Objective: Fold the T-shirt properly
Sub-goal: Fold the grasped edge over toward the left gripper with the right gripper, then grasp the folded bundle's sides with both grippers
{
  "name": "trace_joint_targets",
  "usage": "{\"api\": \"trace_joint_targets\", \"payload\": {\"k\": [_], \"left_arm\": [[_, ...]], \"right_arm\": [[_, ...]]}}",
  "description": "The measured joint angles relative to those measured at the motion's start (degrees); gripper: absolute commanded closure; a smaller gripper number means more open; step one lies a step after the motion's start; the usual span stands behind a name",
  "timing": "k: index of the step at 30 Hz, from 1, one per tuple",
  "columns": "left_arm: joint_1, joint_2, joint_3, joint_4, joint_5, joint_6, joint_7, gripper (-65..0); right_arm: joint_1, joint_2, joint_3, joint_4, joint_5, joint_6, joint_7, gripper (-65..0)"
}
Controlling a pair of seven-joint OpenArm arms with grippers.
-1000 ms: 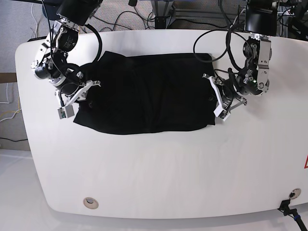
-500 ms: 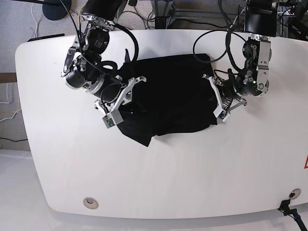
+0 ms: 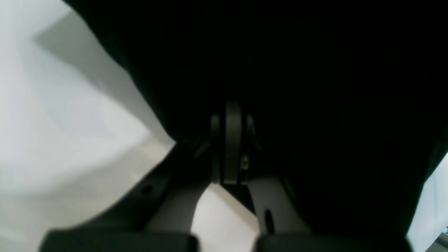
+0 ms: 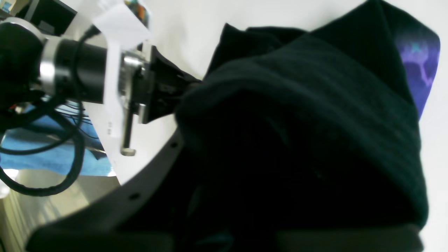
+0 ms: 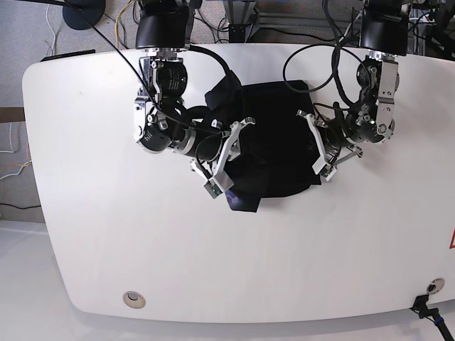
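The black T-shirt [image 5: 274, 138] lies bunched at the table's middle back, its left part pulled over the rest. A bit of purple print [image 5: 242, 204] shows at its lower left corner. My right gripper [image 5: 229, 155] is shut on the T-shirt's carried edge. In the right wrist view the T-shirt [image 4: 297, 122] drapes over the jaws, leaving one grey finger [image 4: 147, 182] and the purple print [image 4: 418, 66] showing. My left gripper [image 5: 318, 144] is shut on the T-shirt's right edge. In the left wrist view the left gripper [image 3: 229, 140] pinches the black T-shirt [image 3: 315, 87].
The white table [image 5: 213, 263] has a grommet hole [image 5: 134, 299] near the front left and a red sticker [image 5: 451, 241] at the right edge. Cables [image 5: 334, 64] loop behind both arms. The left arm's wrist [image 4: 87, 77] shows close by in the right wrist view.
My right gripper has carried the T-shirt's left side across to the right, over the rest. The spread shirt is now a narrow bunch. The left arm has stayed put.
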Motion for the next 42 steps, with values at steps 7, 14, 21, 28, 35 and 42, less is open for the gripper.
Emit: {"api": "trace_joint_targets", "payload": {"k": [7, 14, 21, 28, 35, 42], "left_arm": [[-0.6, 0.4, 0.2, -0.1, 0.5, 0.0, 0.4, 0.0], [-1.2, 0.4, 0.3, -0.3, 0.5, 0.0, 1.2, -0.7], [-1.2, 0.4, 0.3, -0.3, 0.5, 0.0, 1.2, -0.7], [-1.3, 0.5, 0.3, -0.3, 0.5, 0.0, 1.2, -0.7], [-0.9, 0.5, 0.2, 0.7, 0.6, 0.0, 1.7, -0.7], [-0.4, -0.4, 0.1, 12.0, 1.4, 0.0, 3.2, -0.8]], "right_arm": [[1.6, -0.1, -2.3, -1.2, 0.2, 0.0, 0.4, -4.4], [4.0, 0.3, -3.9, -6.0, 0.0, 0.0, 0.4, -27.5], [9.0, 0.1, -9.9, -6.1, 0.3, 0.0, 0.6, -27.8], [13.8, -0.2, -14.6, -6.1, 0.5, 0.2, 0.4, -27.5], [18.8, 3.7, -6.1, -6.1, 0.7, 0.2, 0.8, -27.4], [14.1, 14.9, -1.4, -5.9, -0.2, 0.0, 0.4, -27.4]]}}
